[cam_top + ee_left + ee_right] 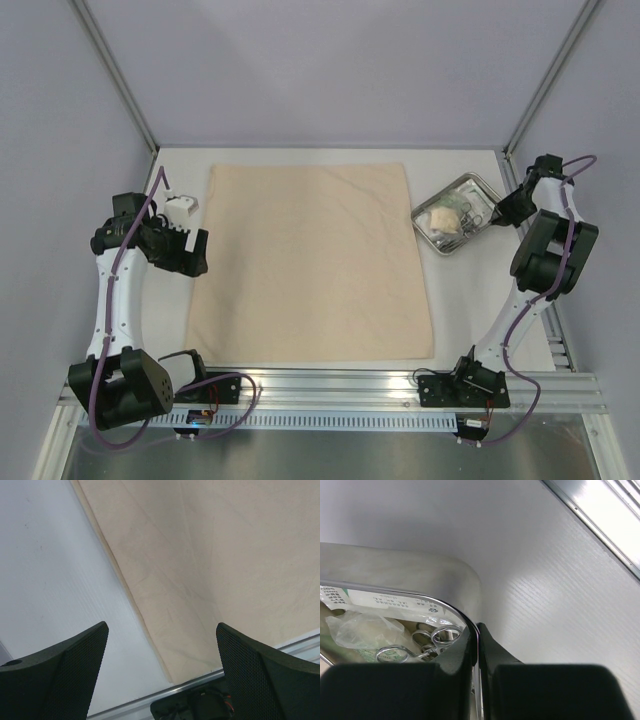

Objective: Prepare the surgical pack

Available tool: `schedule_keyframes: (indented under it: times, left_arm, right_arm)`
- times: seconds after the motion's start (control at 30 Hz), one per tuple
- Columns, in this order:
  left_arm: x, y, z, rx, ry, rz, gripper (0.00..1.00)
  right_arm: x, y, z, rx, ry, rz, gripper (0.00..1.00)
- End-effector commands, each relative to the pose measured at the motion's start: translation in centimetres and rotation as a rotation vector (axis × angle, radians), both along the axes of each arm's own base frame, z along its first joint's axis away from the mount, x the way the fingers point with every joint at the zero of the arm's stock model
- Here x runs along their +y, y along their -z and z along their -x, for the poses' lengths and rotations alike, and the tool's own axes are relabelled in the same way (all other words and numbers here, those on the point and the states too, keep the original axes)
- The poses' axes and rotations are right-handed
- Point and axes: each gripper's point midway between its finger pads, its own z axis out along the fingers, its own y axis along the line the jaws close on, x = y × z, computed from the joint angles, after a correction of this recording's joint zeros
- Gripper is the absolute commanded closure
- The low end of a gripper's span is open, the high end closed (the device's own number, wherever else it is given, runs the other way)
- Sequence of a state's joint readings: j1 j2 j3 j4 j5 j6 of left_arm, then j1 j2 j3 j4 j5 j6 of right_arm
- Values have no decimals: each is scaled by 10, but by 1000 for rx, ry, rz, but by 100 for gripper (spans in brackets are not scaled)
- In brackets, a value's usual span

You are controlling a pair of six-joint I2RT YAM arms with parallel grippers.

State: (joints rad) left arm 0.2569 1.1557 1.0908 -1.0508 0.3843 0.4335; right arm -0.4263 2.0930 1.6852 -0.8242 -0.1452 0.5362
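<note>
The tan cloth sheet (pixel 310 262) lies flat in the middle of the table (pixel 470 310), all 4 edges showing. Its near edge runs just beside the aluminium rail (pixel 400 385). A narrow bare strip is left along its far edge and a wider one on each side.

The left fingers (pixel 75 665) stand wide apart with nothing between them. They hang over the bare strip at the sheet's left edge, which runs diagonally down to the rail in the left wrist view.

The steel tray (pixel 429 233) sits cornerwise just beside the sheet's far right corner; whether they touch cannot be told. The right fingers (pixel 450 665) are clamped together on the tray's right rim. Inside lie ring-handled clamps (pixel 420 647) and white packets (pixel 380 600). The table nearer than the tray is bare as far as the right arm's base.
</note>
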Motion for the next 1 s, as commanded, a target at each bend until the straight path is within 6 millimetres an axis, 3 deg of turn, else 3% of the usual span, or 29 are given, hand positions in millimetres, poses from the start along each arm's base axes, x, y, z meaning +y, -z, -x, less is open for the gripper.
schedule_keyframes:
  times: [0.0,0.17,0.6,0.97]
  left_arm:
    - [0,-4,-3,-35,22,-4,2]
    - [-1,-3,-2,-32,23,-1,2]
    - [-3,2,-3,-24,25,10,2]
    - [-2,3,-2,-23,24,8,2]
  right_arm:
    - [15,-23,-17,-83,-48,-97,99]
    - [14,-38,-30,-116,-48,-118,100]
    - [17,-33,-28,-81,-50,-158,100]
    - [0,-41,-34,-93,-11,-181,99]
